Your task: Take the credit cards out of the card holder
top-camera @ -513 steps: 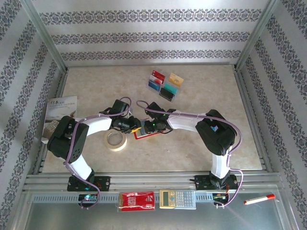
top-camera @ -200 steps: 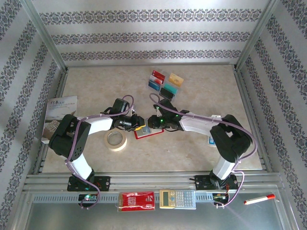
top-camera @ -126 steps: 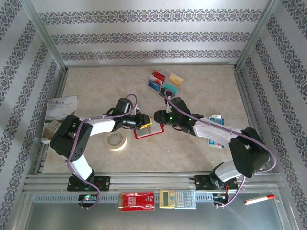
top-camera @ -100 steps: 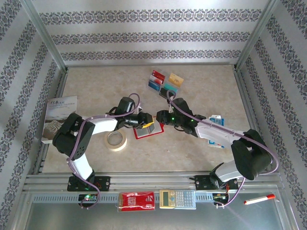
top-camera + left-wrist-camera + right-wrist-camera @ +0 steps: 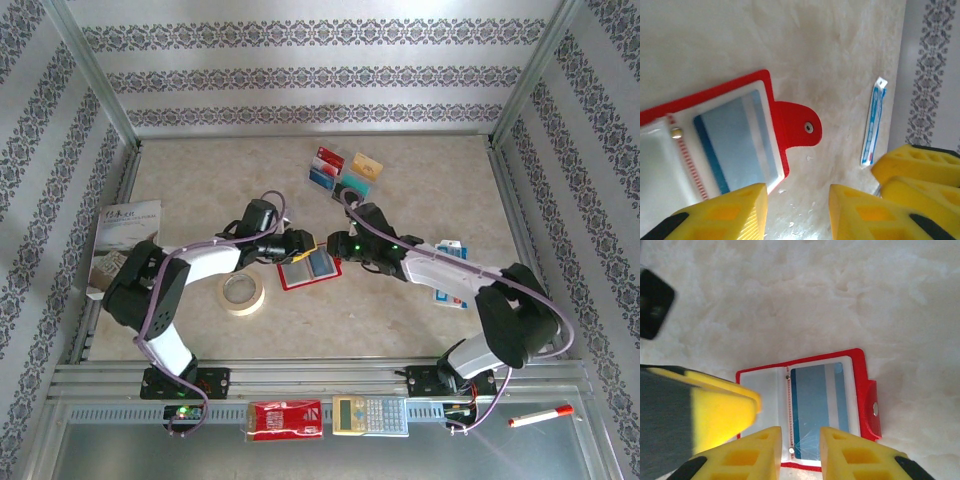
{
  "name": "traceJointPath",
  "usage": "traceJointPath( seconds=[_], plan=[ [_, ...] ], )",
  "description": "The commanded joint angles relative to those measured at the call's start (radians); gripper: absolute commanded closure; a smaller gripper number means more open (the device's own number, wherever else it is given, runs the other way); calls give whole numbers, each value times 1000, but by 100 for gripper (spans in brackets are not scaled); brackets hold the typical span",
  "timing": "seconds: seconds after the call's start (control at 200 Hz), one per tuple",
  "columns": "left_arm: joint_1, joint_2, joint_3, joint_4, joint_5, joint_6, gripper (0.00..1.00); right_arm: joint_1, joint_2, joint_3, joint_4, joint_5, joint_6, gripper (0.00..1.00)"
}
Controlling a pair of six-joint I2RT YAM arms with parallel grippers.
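Observation:
The card holder (image 5: 308, 268) is a small red wallet lying open on the table, its snap flap (image 5: 796, 125) pointing right. A blue credit card (image 5: 817, 410) sits inside its clear right pocket. Three other credit cards lie at the back: red-and-white (image 5: 328, 158), yellow-orange (image 5: 366, 164) and teal-and-black (image 5: 350, 190), with another blue one (image 5: 321, 177) beside them. My left gripper (image 5: 297, 248) hovers open near the holder's right edge, with only bare table between its fingers (image 5: 725, 212). My right gripper (image 5: 335, 245) is open just above the holder's spine, holding nothing.
A tape roll (image 5: 241, 292) lies left of the holder and a booklet (image 5: 122, 240) at the far left. A blue-and-white pack (image 5: 450, 248) is partly under the right arm. A red packet (image 5: 285, 420), a calculator (image 5: 370, 415) and a marker (image 5: 540, 416) sit on the near rail.
The right arm has reached further out, its elbow swung to the right. The left gripper has opened a little. The holder now lies spread open with the blue card showing.

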Motion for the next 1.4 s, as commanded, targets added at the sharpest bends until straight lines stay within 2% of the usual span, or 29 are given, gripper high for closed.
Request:
traceJointPath(
  seconds=[0.0,0.215,0.52,0.899,1.394],
  plan=[
    [9,-29,-31,-94,-74,30,64,34,68,74,-92,62,-43,73],
    [6,11,-33,-74,-53,7,70,63,199,173,-183,119,-52,72],
    [0,80,13,-71,-29,4,73,67,281,227,-242,152,-71,69],
    [-4,105,10,-63,-13,5,74,67,327,243,-255,144,-78,68],
    [-4,136,0,-56,-10,14,80,67,349,235,-248,98,-80,75]
  ],
)
